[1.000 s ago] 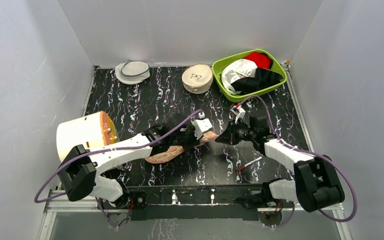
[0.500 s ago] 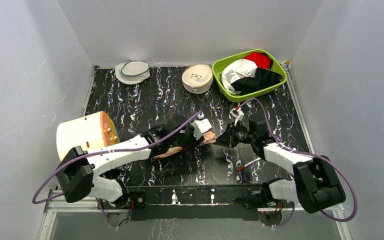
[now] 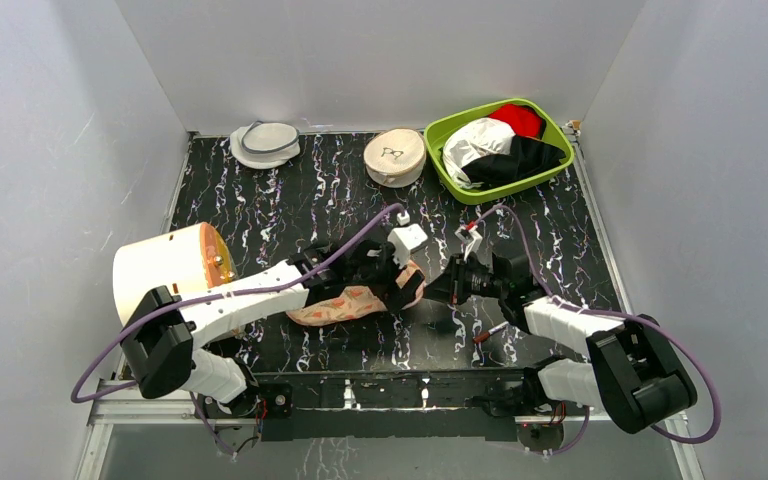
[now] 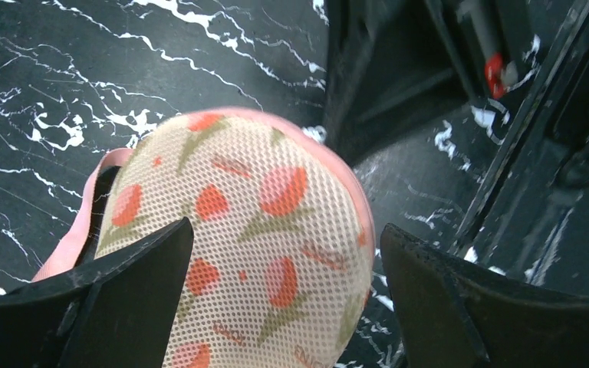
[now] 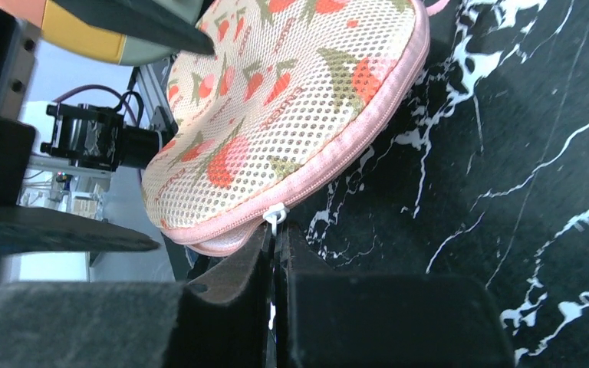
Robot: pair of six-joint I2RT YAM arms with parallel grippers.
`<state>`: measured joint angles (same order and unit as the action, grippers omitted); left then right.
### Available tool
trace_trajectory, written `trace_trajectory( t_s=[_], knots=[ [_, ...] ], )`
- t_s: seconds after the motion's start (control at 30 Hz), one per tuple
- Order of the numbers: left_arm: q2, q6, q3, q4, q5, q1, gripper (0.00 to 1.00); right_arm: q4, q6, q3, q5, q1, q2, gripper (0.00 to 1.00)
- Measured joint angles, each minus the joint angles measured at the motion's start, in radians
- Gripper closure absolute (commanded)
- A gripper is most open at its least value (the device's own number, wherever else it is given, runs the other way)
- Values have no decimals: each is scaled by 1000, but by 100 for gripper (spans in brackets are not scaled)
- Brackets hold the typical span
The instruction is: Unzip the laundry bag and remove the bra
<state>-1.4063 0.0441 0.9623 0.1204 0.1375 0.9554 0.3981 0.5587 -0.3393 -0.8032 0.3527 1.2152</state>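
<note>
Clearly the unzipping step called for a steady pull on the small white zip tab (image 5: 275, 214) along the pink seam while the other arm pinned the case, so the beige-pink, leaf-printed, peanut-shaped mesh laundry bag (image 3: 345, 303) would not slide on the black marbled table (image 3: 280, 205). That bag lay near the middle of the table with the left gripper (image 4: 280, 295) reaching low over its right dome, fingers apart on either side of it. The right gripper (image 5: 276, 264) stretched in level from the right, fingers together and pinched on the tab; the bra was not visible.

Both claws crowd the laundry bag (image 3: 355, 302); open table (image 3: 290, 200) lies beyond, toward the green bin (image 3: 550, 165).
</note>
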Motion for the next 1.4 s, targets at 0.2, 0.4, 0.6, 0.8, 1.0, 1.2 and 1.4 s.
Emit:
trace_trajectory(
  t_s=[0.2, 0.4, 0.6, 0.8, 1.0, 1.2, 1.4],
  knots=[
    [3, -217, 61, 38, -65, 0, 9, 50, 35, 67, 5, 14, -16, 100],
    [43, -351, 61, 118, -113, 0, 7, 68, 37, 67, 13, 26, -16, 100],
    [19, -367, 100, 162, -115, 0, 13, 58, 29, 63, 11, 40, -18, 100],
    [-110, -359, 190, 207, -117, 9, 2, 26, 14, 47, 13, 45, -24, 100],
    [-207, -298, 240, 277, -380, 142, 2, 27, 19, 47, 21, 58, -24, 100],
    [-210, -251, 240, 285, -487, 220, 17, 24, 18, 47, 23, 60, -23, 100],
    [-242, -222, 263, 308, -553, 218, 39, -20, -8, -2, 46, 60, -19, 100]
  ],
)
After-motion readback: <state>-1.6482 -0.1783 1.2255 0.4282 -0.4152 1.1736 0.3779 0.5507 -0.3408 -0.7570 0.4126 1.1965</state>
